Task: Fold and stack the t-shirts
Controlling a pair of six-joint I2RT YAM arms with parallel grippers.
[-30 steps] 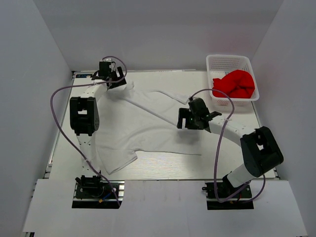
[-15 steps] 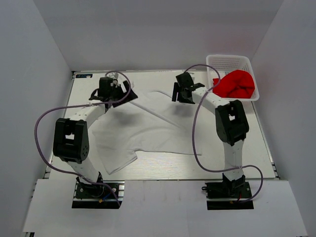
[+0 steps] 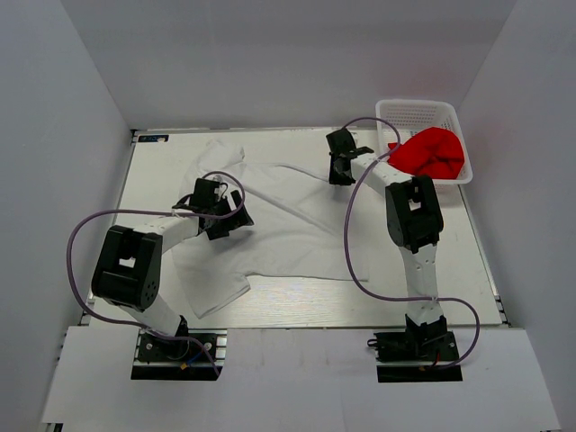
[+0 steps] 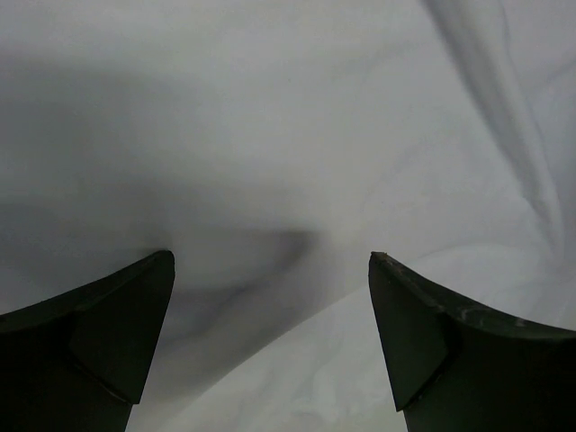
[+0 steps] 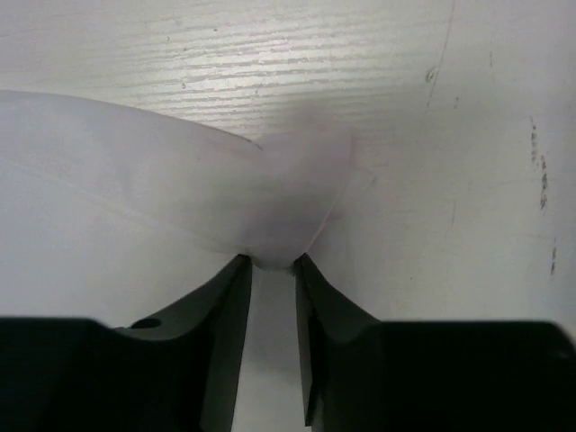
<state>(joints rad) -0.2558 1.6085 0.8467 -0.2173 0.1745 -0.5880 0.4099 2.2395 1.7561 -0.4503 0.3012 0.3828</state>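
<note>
The white t-shirt lies spread and creased across the middle of the table. My left gripper hovers over its left part. In the left wrist view this gripper is open, with only white cloth below it. My right gripper is at the shirt's far right corner. In the right wrist view its jaws are drawn close together and pinch a bunched edge of the white shirt. The red t-shirt sits crumpled in the basket.
A white lattice basket stands at the far right corner of the table. Bare wood-grain tabletop lies right of the pinched cloth. Purple cables loop from both arms. White walls enclose the table on three sides.
My right arm swung from mid-table to the shirt's far right corner, and its jaws closed on the cloth. My left gripper came back from the far left corner to above the shirt's left part, still open.
</note>
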